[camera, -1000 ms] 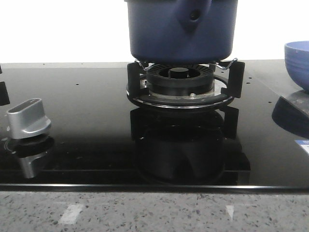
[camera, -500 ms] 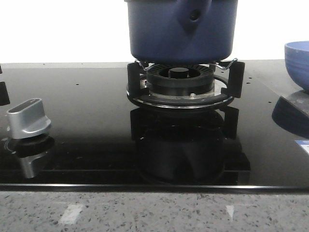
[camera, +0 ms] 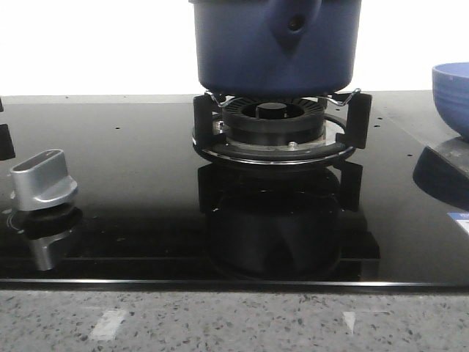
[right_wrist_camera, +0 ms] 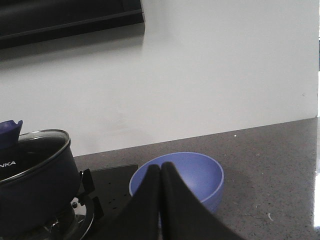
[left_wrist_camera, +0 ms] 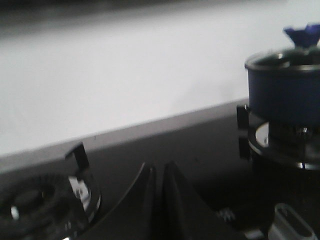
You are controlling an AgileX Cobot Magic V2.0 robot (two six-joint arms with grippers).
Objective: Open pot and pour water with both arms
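The dark blue pot [camera: 275, 44] stands on the middle burner [camera: 275, 121], its handle mount with the small hole [camera: 295, 23] facing me. A glass lid with a blue knob [left_wrist_camera: 302, 35] covers the pot [left_wrist_camera: 285, 95] in the left wrist view. My left gripper [left_wrist_camera: 159, 169] is shut and empty, low over the black cooktop and well to one side of the pot. My right gripper [right_wrist_camera: 161, 166] is also shut and empty, hanging in front of the light blue bowl [right_wrist_camera: 190, 175], with the lidded pot [right_wrist_camera: 35, 175] off to its side. Neither gripper shows in the front view.
A silver control knob [camera: 44, 180] sticks up from the black glass cooktop [camera: 132, 220] at front left. The light blue bowl [camera: 451, 92] sits on the grey counter at the right edge. A second burner [left_wrist_camera: 40, 205] lies near my left gripper.
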